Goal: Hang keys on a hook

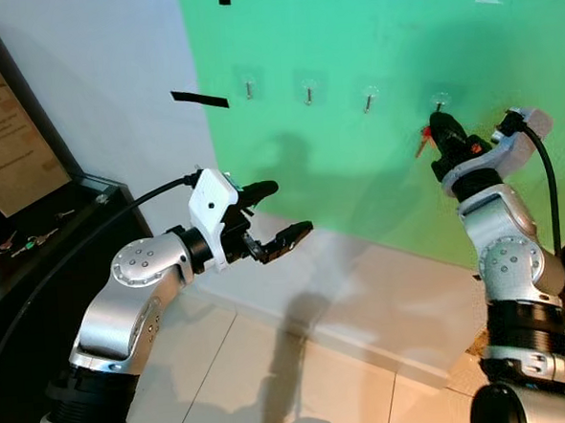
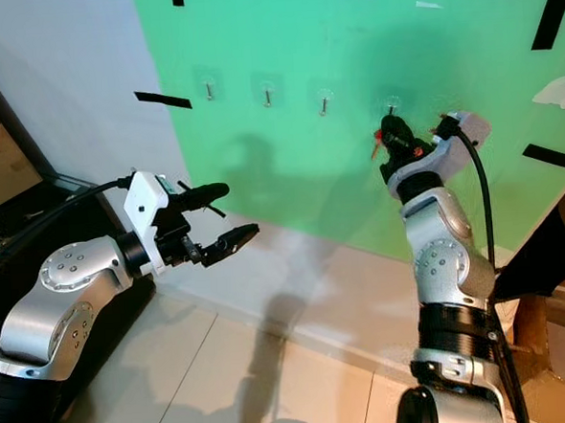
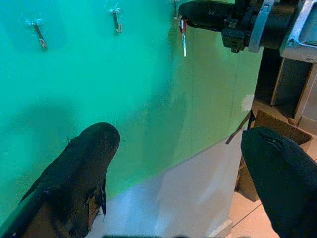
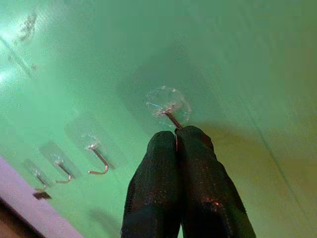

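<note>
Key: a small red-topped key (image 3: 183, 35) hangs from the tips of the right pincer, just beside the rightmost hook at the right end of the row on the green wall.
Right pincer: the right pincer (image 1: 440, 125) is raised to the wall, its two black fingers (image 4: 168, 188) pressed together with the key held between them; their tips sit just below the hook's clear round pad.
Rightmost hook: the hook (image 4: 171, 116) juts from its clear pad, its wire running down to the closed fingertips; whether the key ring is around it or only beside it cannot be told.
Other hooks: three more hooks (image 1: 308, 93) stand in a row to the left on the green wall (image 1: 376, 177), all bare.
Left pincer: the left pincer (image 1: 273, 212) is held out in mid-air, well apart from the wall, fingers spread wide and holding nothing.
Table: a dark table (image 1: 37, 274) at the left edge carries a few small keys (image 1: 25, 242) near its back edge.
Tape: black tape strips (image 1: 199, 99) are stuck on the wall.
</note>
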Controlling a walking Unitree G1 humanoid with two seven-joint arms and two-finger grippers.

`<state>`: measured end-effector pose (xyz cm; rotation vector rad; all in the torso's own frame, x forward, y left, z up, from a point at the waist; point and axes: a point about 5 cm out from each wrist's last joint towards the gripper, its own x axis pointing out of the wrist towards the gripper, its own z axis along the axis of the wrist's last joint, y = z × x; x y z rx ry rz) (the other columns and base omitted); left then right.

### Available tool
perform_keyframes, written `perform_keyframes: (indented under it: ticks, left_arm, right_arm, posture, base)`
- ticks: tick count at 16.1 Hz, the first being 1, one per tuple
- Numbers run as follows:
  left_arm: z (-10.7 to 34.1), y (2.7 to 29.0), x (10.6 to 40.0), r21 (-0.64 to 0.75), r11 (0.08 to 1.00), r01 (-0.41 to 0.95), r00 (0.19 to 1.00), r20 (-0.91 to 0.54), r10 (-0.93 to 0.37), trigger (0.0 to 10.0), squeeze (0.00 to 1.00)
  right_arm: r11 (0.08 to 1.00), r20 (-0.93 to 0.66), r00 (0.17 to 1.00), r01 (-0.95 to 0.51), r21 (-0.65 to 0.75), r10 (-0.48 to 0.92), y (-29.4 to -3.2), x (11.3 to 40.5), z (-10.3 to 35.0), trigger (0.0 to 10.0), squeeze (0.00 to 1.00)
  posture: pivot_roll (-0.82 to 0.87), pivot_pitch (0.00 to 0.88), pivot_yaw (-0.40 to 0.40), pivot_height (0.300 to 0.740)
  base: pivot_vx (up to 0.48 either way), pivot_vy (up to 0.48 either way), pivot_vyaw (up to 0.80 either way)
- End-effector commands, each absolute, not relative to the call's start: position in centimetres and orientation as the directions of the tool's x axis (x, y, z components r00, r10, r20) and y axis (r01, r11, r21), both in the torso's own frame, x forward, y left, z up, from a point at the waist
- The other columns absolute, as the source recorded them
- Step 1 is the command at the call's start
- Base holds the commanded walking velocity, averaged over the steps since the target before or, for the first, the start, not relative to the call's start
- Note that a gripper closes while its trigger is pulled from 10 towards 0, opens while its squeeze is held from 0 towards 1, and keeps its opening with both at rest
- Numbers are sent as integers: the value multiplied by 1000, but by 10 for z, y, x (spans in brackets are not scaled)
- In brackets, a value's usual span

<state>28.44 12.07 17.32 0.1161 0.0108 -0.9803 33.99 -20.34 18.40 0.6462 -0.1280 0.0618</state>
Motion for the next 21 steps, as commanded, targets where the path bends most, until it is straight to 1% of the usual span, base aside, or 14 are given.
perform_keyframes:
  ticks: [1, 5, 7, 9, 11, 12, 13, 21]
  left_arm:
    - [174, 120, 284, 97, 543, 834, 550, -70, -832, 10000, 0]
    - [174, 120, 284, 98, 546, 832, 553, -71, -830, 10000, 0]
    - [174, 120, 284, 100, 544, 833, 551, -72, -831, 10000, 0]
    - [174, 119, 285, 103, 542, 834, 550, -70, -833, 10000, 0]
    - [174, 119, 285, 104, 542, 834, 549, -69, -833, 10000, 0]
    - [174, 118, 285, 105, 542, 834, 550, -69, -833, 10000, 0]
    - [175, 118, 285, 105, 543, 833, 550, -68, -832, 10000, 0]
    - [174, 118, 284, 104, 542, 834, 550, -69, -833, 10000, 0]
  right_arm:
    - [754, 40, 997, 20, 657, -62, -214, 339, 165, 10000, 0]
    - [757, 21, 996, 54, 652, -89, -216, 340, 160, 10000, 0]
    - [827, 36, 998, 27, 561, -57, -209, 340, 160, 10000, 0]
    - [850, 53, 998, 2, 527, -35, -204, 341, 163, 10000, 0]
    - [851, 59, 998, -6, 525, -30, -203, 342, 164, 10000, 0]
    - [853, 65, 998, -12, 521, -26, -203, 342, 165, 10000, 447]
    - [856, 73, 997, -17, 517, -25, -202, 342, 166, 10000, 1000]
    - [862, 93, 995, -15, 508, -37, -206, 342, 168, 10000, 1000]
  posture:
    - [4, 0, 35, 740]
    - [5, 0, 35, 740]
    - [0, 0, 38, 740]
    - [0, 0, 38, 740]
    - [1, 0, 37, 740]
    - [2, 0, 36, 740]
    - [3, 0, 34, 740]
    - [-3, 0, 37, 740]
  base:
    - [0, 0, 0]
    - [0, 0, 0]
    - [0, 0, 0]
    - [0, 0, 0]
    - [0, 0, 0]
    - [0, 0, 0]
    - [0, 0, 0]
    - [0, 0, 0]
